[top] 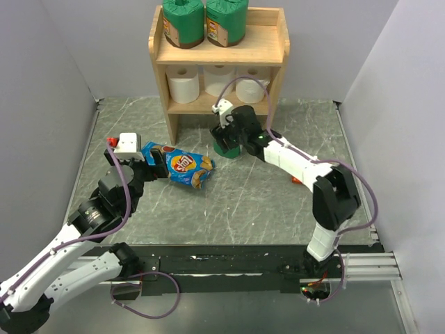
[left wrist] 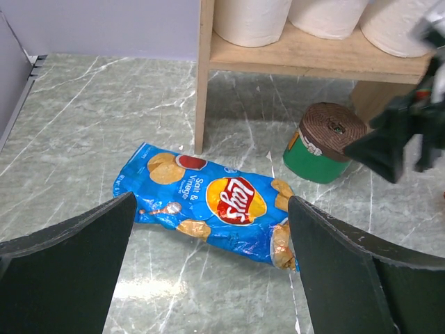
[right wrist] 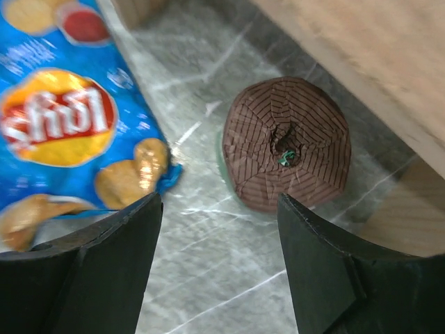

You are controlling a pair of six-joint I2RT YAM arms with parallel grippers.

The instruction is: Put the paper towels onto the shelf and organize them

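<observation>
The light-wood shelf [top: 221, 54] stands at the back. Two green-wrapped paper towels [top: 183, 21] [top: 227, 19] sit on its top board, and three white rolls [top: 220, 78] fill the lower tier. Another green roll with a brown end [right wrist: 288, 142] [left wrist: 323, 142] stands upright on the table in front of the shelf. My right gripper [right wrist: 219, 202] [top: 226, 136] hangs just above and near this roll, open, with nothing between its fingers. My left gripper [left wrist: 212, 202] [top: 156, 161] is wide open and empty, high beside the blue chip bag [left wrist: 208, 202].
The chip bag [top: 186, 165] lies flat left of the loose green roll, close to the shelf's left leg [left wrist: 204, 76]. A small orange item [top: 297, 179] peeks out beside the right arm. Grey walls close in the left, right and back sides.
</observation>
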